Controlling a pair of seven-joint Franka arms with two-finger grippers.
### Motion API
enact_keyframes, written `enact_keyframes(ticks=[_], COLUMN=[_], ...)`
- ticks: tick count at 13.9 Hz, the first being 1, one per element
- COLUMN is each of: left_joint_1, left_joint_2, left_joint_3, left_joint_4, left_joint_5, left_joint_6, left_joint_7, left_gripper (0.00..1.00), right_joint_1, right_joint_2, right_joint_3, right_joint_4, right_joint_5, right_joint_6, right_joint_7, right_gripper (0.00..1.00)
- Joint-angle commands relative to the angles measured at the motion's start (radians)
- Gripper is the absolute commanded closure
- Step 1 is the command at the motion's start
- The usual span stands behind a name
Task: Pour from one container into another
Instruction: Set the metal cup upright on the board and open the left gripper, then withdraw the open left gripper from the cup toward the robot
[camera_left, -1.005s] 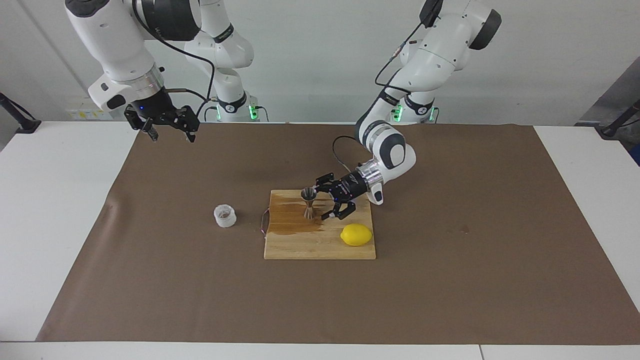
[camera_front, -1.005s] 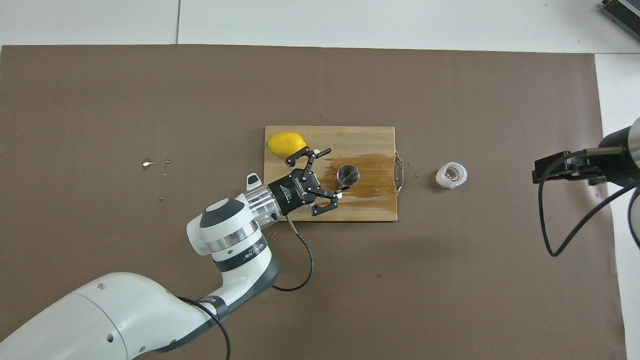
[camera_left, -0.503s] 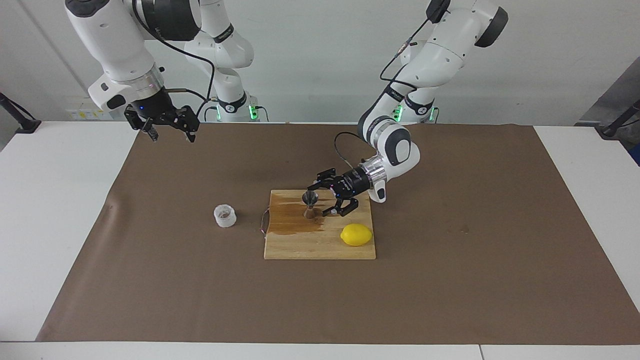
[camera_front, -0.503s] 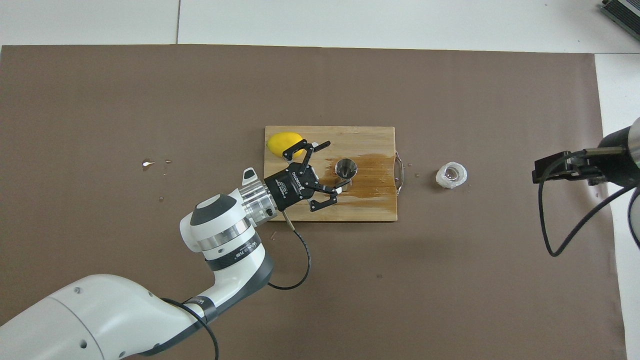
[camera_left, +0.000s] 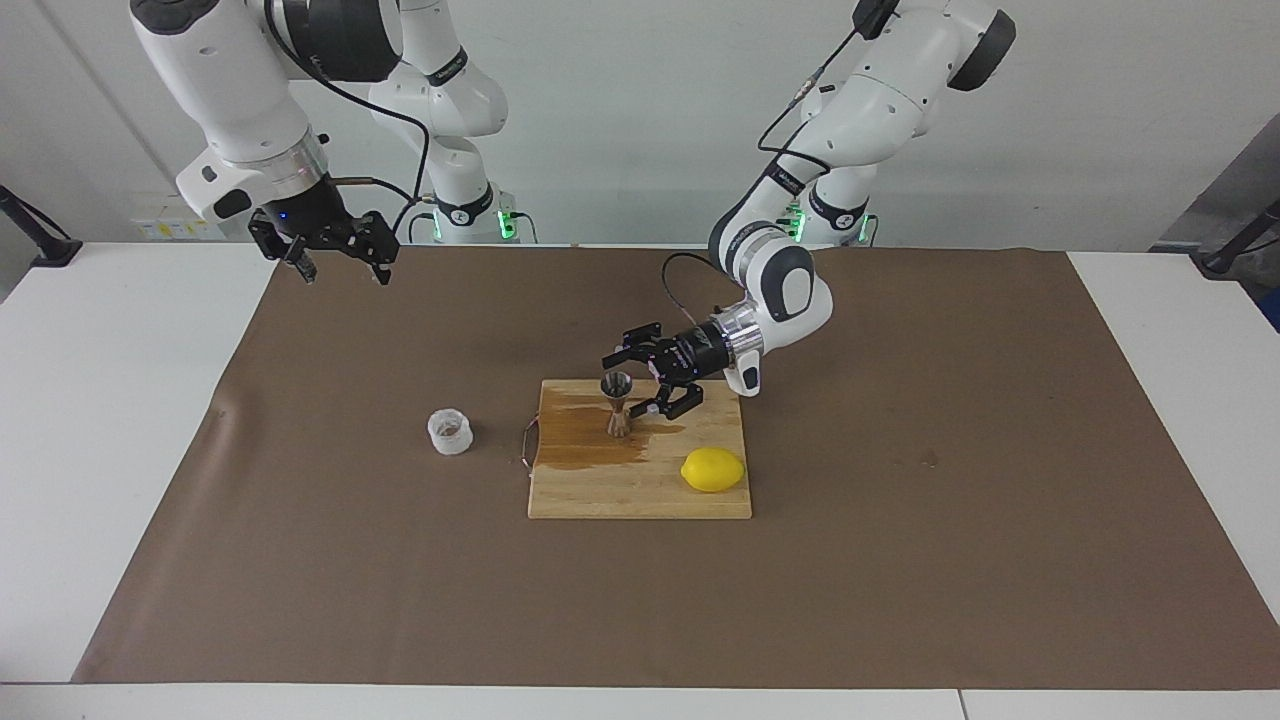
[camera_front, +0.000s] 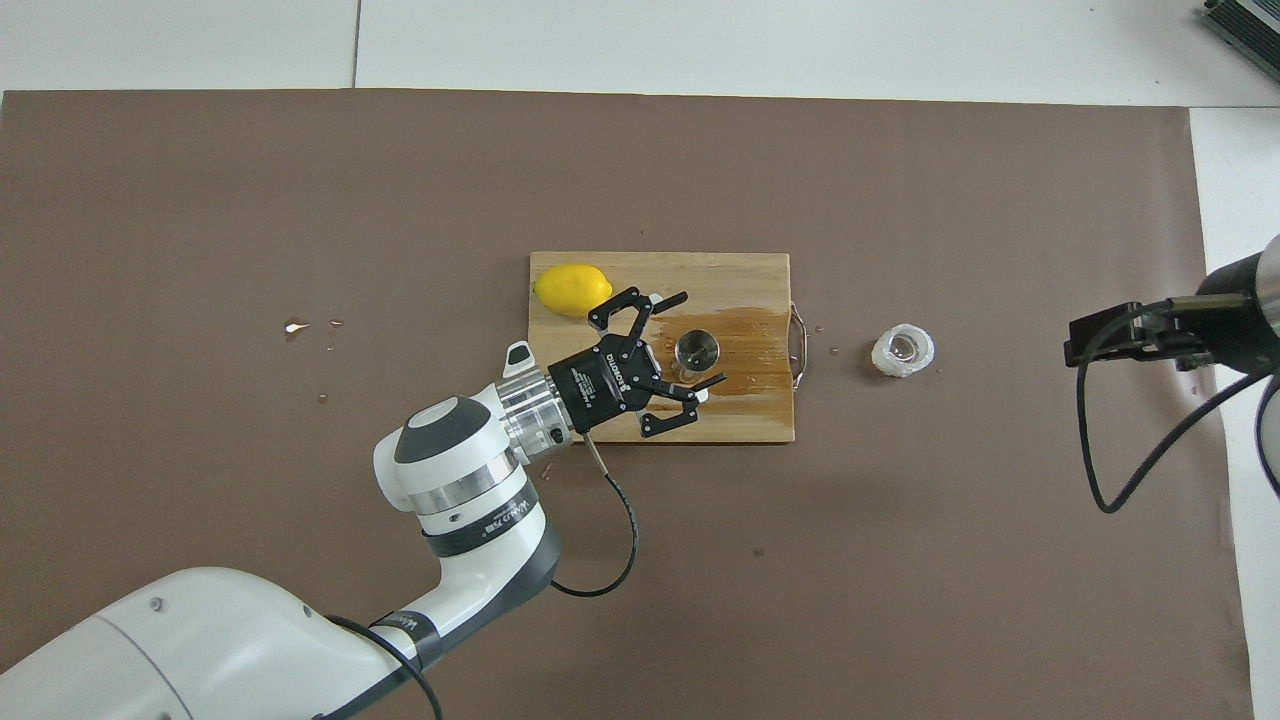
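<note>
Jigger (camera_left: 619, 403) upright on wet board (camera_left: 640, 495); plastic cup (camera_left: 449, 432) off-board toward the right arm's end. Left gripper (camera_left: 634, 385) released, beside jigger at 3 o'clock. Right gripper (camera_left: 340, 258) released, waiting. Advised: level approach, waist grasp.

The bench (camera_left: 120, 420) is white, covered by a plain brown sheet (camera_left: 900, 560). On it lies a pale wooden cutting board (camera_left: 640, 495) with straight grain and a darker, wet brown stain (camera_left: 580, 445) across one part. A shiny silver steel jigger (camera_left: 618, 405) stands just beside the left gripper's (camera_left: 634, 385) black fingers (camera_front: 668, 300), which have small white tips. The lemon (camera_left: 713, 469) is bright yellow. The ribbed plastic cup (camera_left: 450, 431) is translucent whitish. The right gripper (camera_left: 340, 262) is black; both arms are white with grey joints.
</note>
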Motion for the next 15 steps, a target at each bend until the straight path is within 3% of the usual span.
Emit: enact_keyframes(ticks=[1, 7, 11, 15], left_joint_1=[0.012, 0.085, 0.153, 0.209], left_joint_2=[-0.049, -0.069, -0.068, -0.066], left_joint_3=[-0.017, -0.036, -0.033, -0.016], left_joint_4=[-0.025, 0.028, 0.061, 0.094], left_joint_5=[0.012, 0.150, 0.328, 0.588], left_joint_6=[0.000, 0.013, 0.013, 0.011], left_joint_7=[-0.050, -0.173, -0.243, -0.338], left_gripper=[0.00, 0.00, 0.00, 0.00], right_joint_1=[-0.012, -0.012, -0.012, -0.012], right_joint_2=[-0.011, -0.011, -0.011, -0.011], right_joint_3=[0.006, 0.006, 0.006, 0.006], right_joint_4=[-0.017, -0.016, -0.016, -0.016], right_joint_5=[0.014, 0.014, 0.014, 0.014], right_joint_6=[0.017, 0.017, 0.017, 0.017], right_joint_7=[0.013, 0.013, 0.011, 0.011], right_gripper=[0.00, 0.00, 0.00, 0.00])
